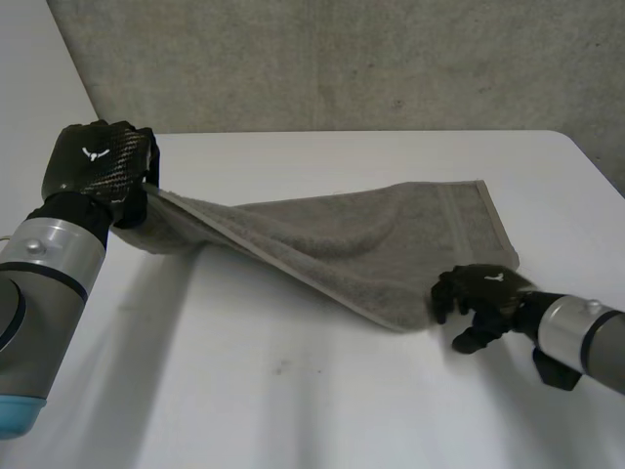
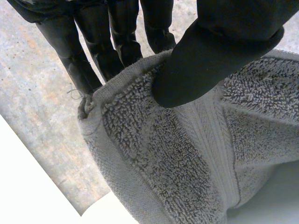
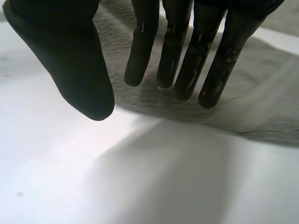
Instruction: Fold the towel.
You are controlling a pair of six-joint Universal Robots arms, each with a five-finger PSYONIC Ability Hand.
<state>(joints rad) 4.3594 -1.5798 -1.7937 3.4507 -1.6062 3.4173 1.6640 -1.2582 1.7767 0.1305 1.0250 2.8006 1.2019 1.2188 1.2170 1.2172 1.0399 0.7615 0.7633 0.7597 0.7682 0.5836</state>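
**Towel fold: one corner up, other hand empty, here's what worries me**

Setup first: white table [image 1: 293,391], with a grey rectangular terry-cloth towel [image 1: 391,239] on its middle-to-right part. Far right corner lies flat, left end is up off the surface. Fold isn't made yet imo.

Biggest risk: the whole towel gets dragged across the table instead of folding, bc only one end is held and nothing pins the rest.

Next: the raised end sags into a diagonal trough. If it's carried over like that, the edges prob won't line up & you get a skewed fold.

Smaller: black left hand [image 1: 98,166] has the left corner pinched btw thumb [image 2: 210,56] and fingers [image 2: 117,42]. The grip sits right at the hem, so a sharp tug could pull the cloth out.

Smallest: black right hand [image 1: 483,293] sits just beside the near right corner, fingers [image 3: 182,60] loosely straight, thumb apart, holding nothing. Fingertips are at the towel's edge, can't tell if they touch. Closing from there could grab air or just bunch the edge.

Towel itself: thick loopy pile, a flat woven band across near the end, stitched hem along the edges. Looks soft and floppy, so I'd expect it to drape rather than hold a crease.
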